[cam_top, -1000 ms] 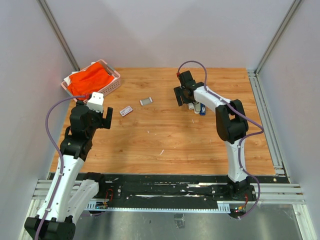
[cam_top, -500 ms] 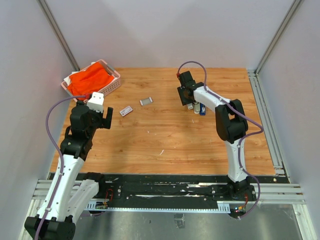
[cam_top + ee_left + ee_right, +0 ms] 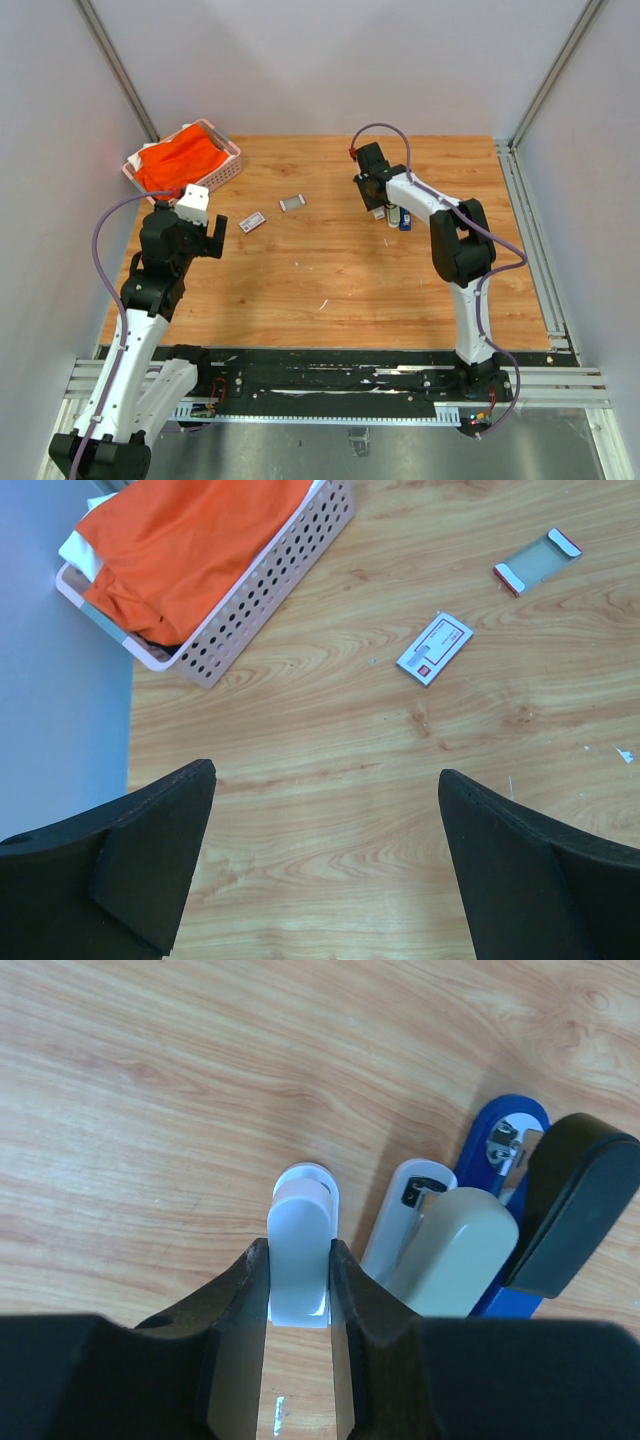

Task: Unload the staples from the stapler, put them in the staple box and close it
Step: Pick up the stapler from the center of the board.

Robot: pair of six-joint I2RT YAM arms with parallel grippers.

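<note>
Three staplers lie side by side at the back right of the table. My right gripper (image 3: 298, 1280) is shut on the leftmost one, a white stapler (image 3: 300, 1235), with a finger on each of its sides; in the top view the right gripper (image 3: 374, 204) covers most of it. Beside it lie a beige-topped stapler (image 3: 455, 1250) and a blue stapler (image 3: 505, 1135) with a black top. A tiny silver-grey strip (image 3: 277, 1415), like staples, lies on the wood between my right fingers. My left gripper (image 3: 325, 775) hangs open over bare wood at the left.
A pink basket (image 3: 225, 172) with orange cloth sits at the back left. A small flat white box (image 3: 253, 222) with a red label and an open box sleeve (image 3: 291, 202) lie between the arms. Another pale fleck (image 3: 323, 303) lies mid-table.
My right gripper's fingers have closed from wide apart onto the white stapler's sides. The left arm has not moved.
</note>
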